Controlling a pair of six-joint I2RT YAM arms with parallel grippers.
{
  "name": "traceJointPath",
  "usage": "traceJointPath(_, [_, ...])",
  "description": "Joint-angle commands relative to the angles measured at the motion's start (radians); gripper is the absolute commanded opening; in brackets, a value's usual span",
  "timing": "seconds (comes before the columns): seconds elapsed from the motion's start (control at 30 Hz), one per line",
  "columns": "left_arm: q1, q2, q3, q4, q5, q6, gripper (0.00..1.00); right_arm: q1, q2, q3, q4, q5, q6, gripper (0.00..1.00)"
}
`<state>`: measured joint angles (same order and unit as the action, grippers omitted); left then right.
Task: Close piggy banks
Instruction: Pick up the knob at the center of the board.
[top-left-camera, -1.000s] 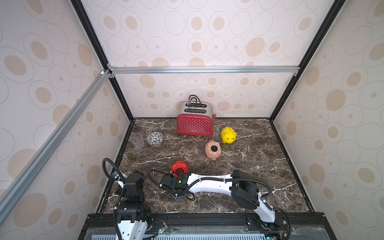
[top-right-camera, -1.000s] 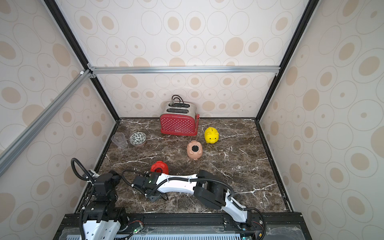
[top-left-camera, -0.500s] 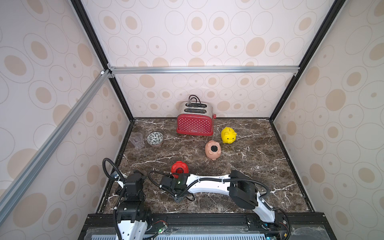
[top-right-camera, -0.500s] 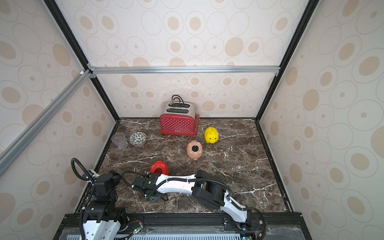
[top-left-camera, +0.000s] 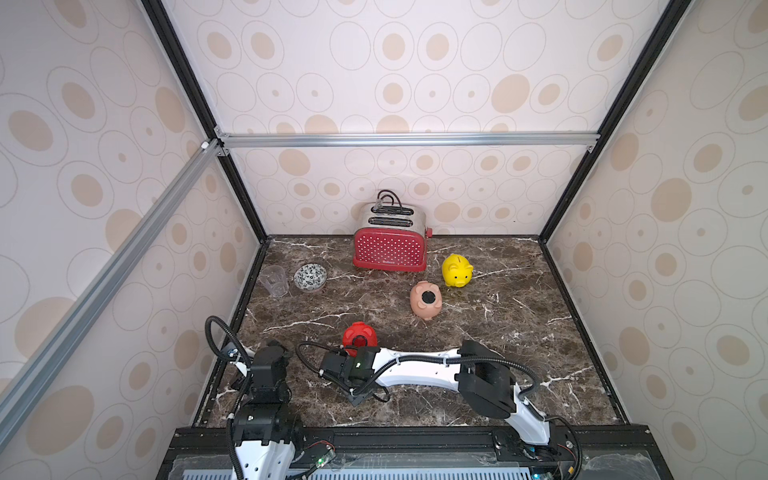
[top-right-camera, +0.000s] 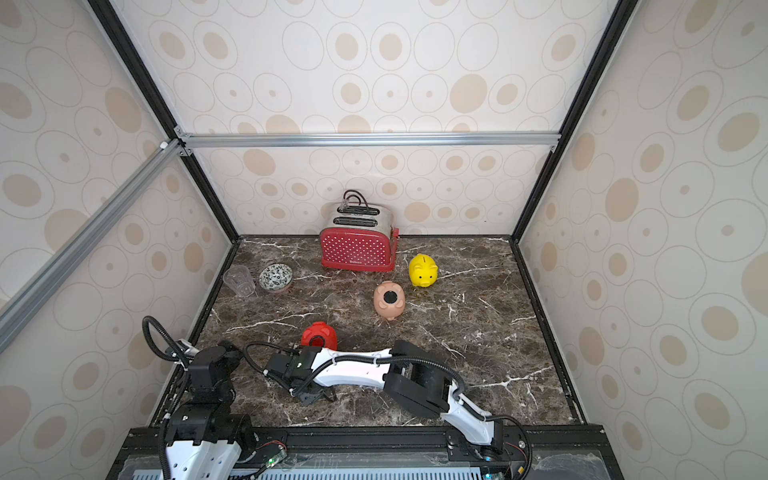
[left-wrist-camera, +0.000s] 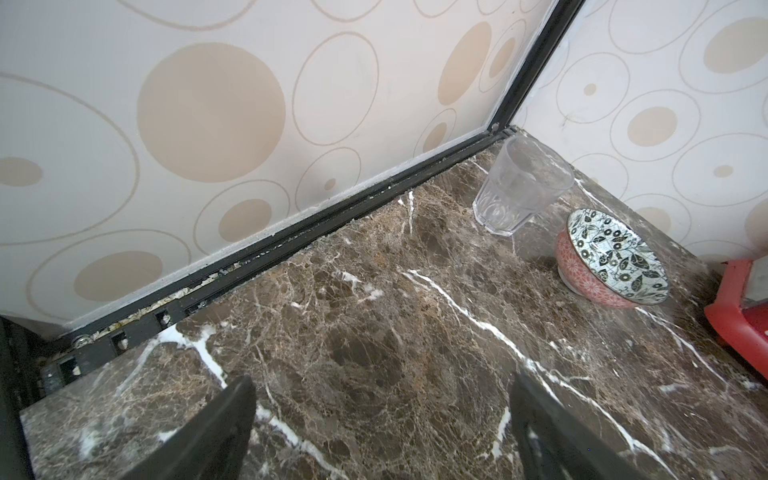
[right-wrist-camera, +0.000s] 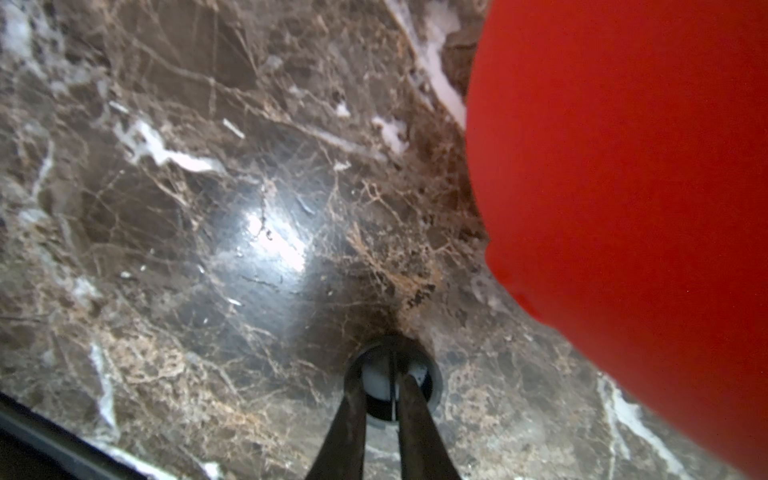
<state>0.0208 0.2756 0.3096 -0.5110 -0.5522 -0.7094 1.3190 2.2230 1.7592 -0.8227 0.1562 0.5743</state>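
right wrist view: the right gripper (right-wrist-camera: 384, 378) stands with its jaws nearly together, over the small round dark stopper with a pale centre (right-wrist-camera: 434, 386). the stopper lies flat on the brown marble tabletop (right-wrist-camera: 208, 208), just beside the red rounded plastic piggy bank (right-wrist-camera: 623, 187).

judged progress: early.
- in both top views the red piggy bank (top-left-camera: 360, 336) shows a belly hole that looks unplugged.
- the peach-pink plastic piggy bank (top-left-camera: 425, 300) lies belly up. its hole is dark, and whether it is plugged cannot be told.
- the yellow plastic piggy bank (top-left-camera: 456, 270) stands upright near the red polka-dot toaster (top-left-camera: 390, 249), belly hidden.

the right arm (top-left-camera: 415, 365) reaches low across the table front. the left gripper (left-wrist-camera: 382, 380), jaws wide apart and empty, hovers over bare marble at the near left corner.
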Motion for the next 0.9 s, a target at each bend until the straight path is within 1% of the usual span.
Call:
traceJointPath(0.0, [0.004, -0.01, 0.0, -0.021, -0.023, -0.006, 0.95, -0.007, -0.024, -0.009, -0.02, -0.004, 0.001, 0.18])
traceJointPath(0.43, [0.003, -0.012, -0.001, -0.021, -0.023, -0.006, 0.95, -0.009, -0.015, -0.001, -0.057, 0.061, 0.012, 0.18])
traceJointPath(0.87, [0.003, -0.01, -0.001, -0.019, -0.022, -0.007, 0.96, -0.014, 0.031, 0.008, -0.05, 0.026, 0.007, 0.17])
